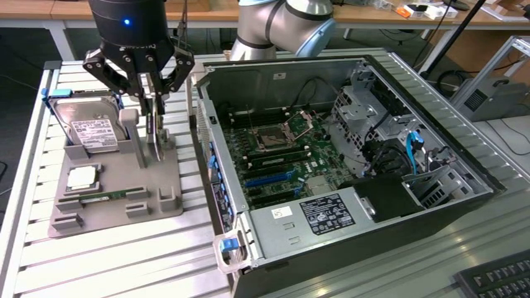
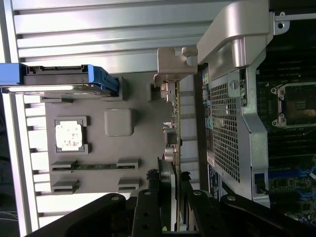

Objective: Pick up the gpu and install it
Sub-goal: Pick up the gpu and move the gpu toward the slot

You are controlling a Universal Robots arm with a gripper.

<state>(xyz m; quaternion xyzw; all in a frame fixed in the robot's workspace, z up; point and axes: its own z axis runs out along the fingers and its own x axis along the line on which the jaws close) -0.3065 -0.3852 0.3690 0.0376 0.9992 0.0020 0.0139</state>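
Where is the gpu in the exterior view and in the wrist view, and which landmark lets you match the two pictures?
Exterior view: the gpu stands on edge in the grey holder, on its side nearest the computer case, towards the exterior view's left.
Wrist view: the gpu is seen edge-on between the grey holder's flat and the computer case.
Shared landmark: the blue-edged hard drive, standing in the same holder.

The hand clasps the upright gpu over the gray tray.
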